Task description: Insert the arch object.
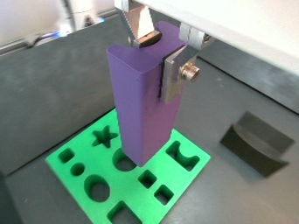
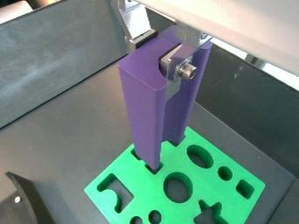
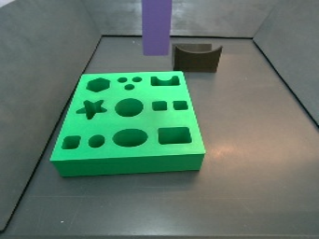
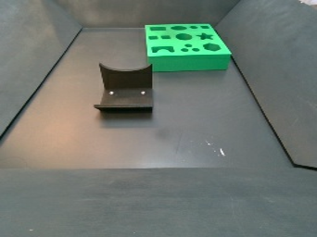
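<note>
The arch object is the tall purple column [image 1: 142, 105]; a rounded notch runs down one of its faces, as both wrist views show. My gripper [image 1: 160, 54] is shut on its upper end, one finger in the notch and one on the opposite face; it also shows in a wrist view [image 2: 158, 54]. The column [image 2: 152, 105] hangs upright, its lower end over the green board [image 1: 87, 166] with shaped holes, near an arch-shaped hole [image 1: 183, 156]. In a side view only the column [image 3: 156, 26] shows, above the board's far side [image 3: 125, 154]; the gripper is out of frame there.
A dark fixture [image 4: 124, 88], a bracket with a curved top edge on a base plate, stands on the dark floor apart from the board [image 4: 186, 57]. It also shows in a side view [image 3: 197, 57] and a wrist view [image 1: 260, 142]. Dark walls surround the floor.
</note>
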Available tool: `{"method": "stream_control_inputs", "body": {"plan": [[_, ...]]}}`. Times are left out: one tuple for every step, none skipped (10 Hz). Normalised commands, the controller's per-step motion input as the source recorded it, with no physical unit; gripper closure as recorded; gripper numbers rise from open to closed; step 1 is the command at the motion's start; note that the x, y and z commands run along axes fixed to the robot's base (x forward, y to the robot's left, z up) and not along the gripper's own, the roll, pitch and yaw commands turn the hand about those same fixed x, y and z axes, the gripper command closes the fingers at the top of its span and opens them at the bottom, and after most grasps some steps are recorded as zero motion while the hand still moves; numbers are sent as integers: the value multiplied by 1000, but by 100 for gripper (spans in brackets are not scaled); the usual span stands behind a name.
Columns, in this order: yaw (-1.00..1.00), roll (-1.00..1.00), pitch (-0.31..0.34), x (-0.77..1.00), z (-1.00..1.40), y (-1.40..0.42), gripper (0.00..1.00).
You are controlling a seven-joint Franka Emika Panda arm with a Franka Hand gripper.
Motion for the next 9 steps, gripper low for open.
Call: {"method": "stream_control_inputs", "body": {"plan": [[-894, 0, 0, 266, -220, 171, 100], [-894, 0, 0, 266, -217, 169, 100], [-894, 0, 0, 266, -217, 169, 100], [-894, 0, 0, 266, -217, 169, 100], [-897, 0, 0, 266, -220, 169, 100], [-920, 0, 0, 254, -189, 154, 100], [-960, 0, 0, 197, -140, 109, 100], [-957, 0, 0, 194, -137, 111, 100], [-949, 0, 0, 189, -143, 114, 100]]}}
